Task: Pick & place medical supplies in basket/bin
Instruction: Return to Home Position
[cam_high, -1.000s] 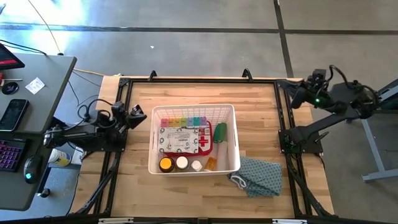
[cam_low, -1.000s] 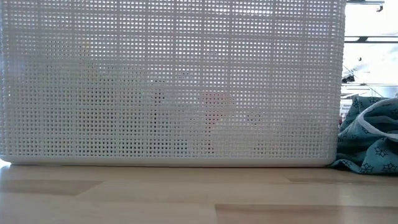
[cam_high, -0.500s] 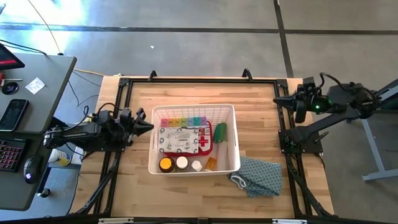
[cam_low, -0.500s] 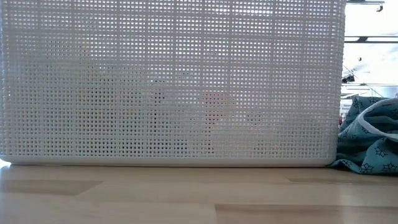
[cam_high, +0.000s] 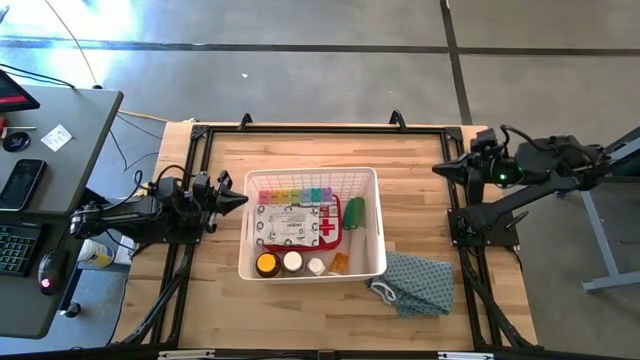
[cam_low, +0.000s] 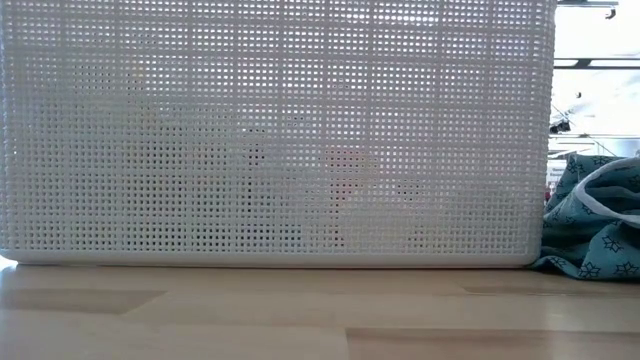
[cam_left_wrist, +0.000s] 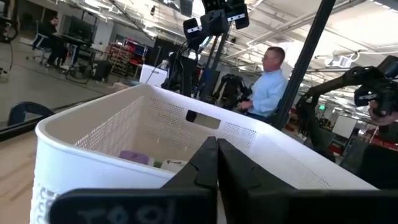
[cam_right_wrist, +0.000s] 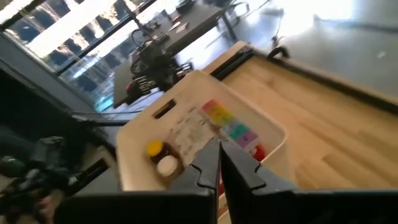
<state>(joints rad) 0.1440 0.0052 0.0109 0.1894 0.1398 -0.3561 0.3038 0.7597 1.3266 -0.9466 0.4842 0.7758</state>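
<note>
From above, the white basket (cam_high: 243, 230) sat mid-table holding the red first-aid case (cam_high: 296, 226), pill organiser (cam_high: 295, 195), green roll (cam_high: 355, 212) and bottles (cam_high: 279, 264). The left gripper (cam_high: 238, 200) hovered just beside it, and the right gripper (cam_high: 440, 168) was well apart. At table height, a teal cloth (cam_low: 595, 225) lay just beside its mesh wall. Each wrist view showed that arm's fingers (cam_left_wrist: 199, 171) empty, the left pair slightly open and the right pair pressed together.

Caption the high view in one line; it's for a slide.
White lattice plastic basket holds a flat red first-aid case; slightly open left gripper and shut right gripper flank it.
</note>
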